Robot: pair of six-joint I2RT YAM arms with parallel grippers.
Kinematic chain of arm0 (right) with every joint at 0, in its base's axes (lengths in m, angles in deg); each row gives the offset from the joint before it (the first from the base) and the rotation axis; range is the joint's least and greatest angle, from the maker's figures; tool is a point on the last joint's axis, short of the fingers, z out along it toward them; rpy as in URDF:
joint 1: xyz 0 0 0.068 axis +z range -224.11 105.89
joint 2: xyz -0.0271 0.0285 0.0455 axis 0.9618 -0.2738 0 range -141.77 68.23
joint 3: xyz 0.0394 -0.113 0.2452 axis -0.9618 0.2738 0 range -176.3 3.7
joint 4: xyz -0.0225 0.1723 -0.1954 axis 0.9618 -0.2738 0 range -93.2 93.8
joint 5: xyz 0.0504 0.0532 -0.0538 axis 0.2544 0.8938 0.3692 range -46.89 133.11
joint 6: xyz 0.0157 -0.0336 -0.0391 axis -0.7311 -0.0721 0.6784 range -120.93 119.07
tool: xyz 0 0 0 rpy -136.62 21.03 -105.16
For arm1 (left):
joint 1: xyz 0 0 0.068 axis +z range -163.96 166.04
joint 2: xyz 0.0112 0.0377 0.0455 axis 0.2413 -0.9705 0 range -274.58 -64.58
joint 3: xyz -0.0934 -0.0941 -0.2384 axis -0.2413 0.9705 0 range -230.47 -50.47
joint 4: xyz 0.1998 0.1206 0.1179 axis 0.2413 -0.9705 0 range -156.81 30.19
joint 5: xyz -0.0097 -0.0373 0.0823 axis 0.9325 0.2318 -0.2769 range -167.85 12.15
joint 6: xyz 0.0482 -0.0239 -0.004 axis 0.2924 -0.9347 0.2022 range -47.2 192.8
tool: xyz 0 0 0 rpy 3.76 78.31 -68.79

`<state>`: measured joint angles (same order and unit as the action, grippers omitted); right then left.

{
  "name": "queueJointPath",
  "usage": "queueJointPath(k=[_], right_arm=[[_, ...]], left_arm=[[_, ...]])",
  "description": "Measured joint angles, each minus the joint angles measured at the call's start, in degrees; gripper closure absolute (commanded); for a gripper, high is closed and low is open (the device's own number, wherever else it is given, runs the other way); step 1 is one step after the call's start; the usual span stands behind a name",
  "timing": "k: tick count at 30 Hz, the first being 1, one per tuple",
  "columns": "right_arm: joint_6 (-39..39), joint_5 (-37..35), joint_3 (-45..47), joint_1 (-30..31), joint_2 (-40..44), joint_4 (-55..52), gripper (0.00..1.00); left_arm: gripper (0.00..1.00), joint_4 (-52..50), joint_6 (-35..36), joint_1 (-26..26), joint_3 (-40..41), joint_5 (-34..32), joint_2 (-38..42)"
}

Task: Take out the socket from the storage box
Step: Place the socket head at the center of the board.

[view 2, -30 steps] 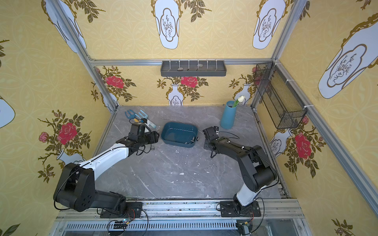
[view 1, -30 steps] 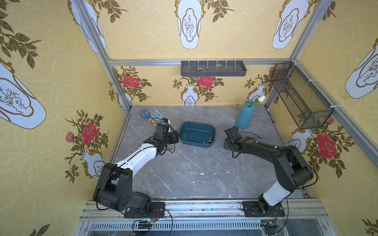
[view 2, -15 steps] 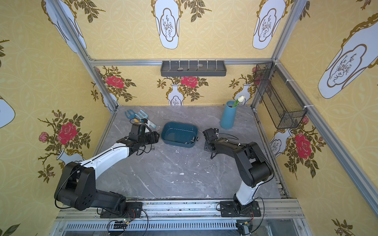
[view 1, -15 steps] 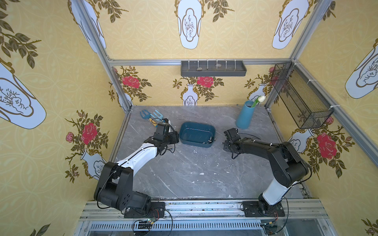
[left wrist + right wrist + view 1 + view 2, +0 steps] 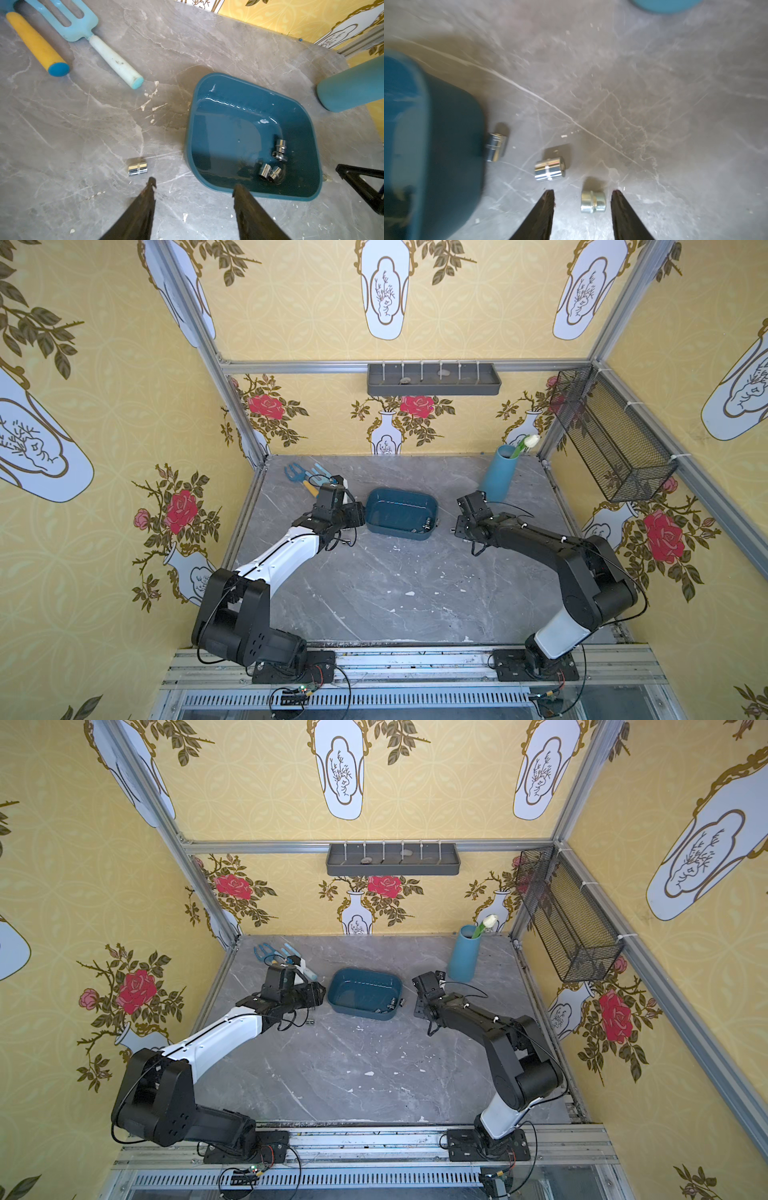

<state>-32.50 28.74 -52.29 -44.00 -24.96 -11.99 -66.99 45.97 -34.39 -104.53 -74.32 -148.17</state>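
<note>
Grey marble table [image 5: 395,593]; at far left lie two garden tools [image 5: 83,27]; next, the left gripper [image 5: 194,185] hovers with jaws wide apart, holding nothing, one chrome socket [image 5: 137,169] on the table just ahead of a fingertip; at centre sits the teal storage box [image 5: 399,490], four sockets [image 5: 264,171] clustered in one corner; right of it three loose sockets [image 5: 549,169] lie on the table, one touching the box wall, one between the parted, ungripping fingers of the right gripper [image 5: 583,192]; behind stands a blue vase [image 5: 498,481].
</note>
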Motion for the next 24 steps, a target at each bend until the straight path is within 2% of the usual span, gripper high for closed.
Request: queueJointPath(k=[4, 10, 17, 24], right_arm=[[0.3, 0.4, -2.7, 0.0, 2.8, -1.7, 0.46], [0.5, 4.9, -6.6, -0.1, 3.8, -2.3, 0.44], [0.1, 11.7, -9.6, -0.5, 0.3, -2.2, 0.43], [0.1, 16.0, -13.2, -0.6, -4.3, -2.1, 0.43]], left_arm=[[0.33, -2.3, 0.7, -0.3, -5.0, 3.3, -3.0], [0.32, -11.5, 2.6, -4.4, -19.4, 7.1, -12.5], [0.32, -24.8, 4.3, -9.5, -35.7, 8.2, -24.6], [0.3, -34.4, 5.4, -10.6, -44.4, 7.4, -31.9]])
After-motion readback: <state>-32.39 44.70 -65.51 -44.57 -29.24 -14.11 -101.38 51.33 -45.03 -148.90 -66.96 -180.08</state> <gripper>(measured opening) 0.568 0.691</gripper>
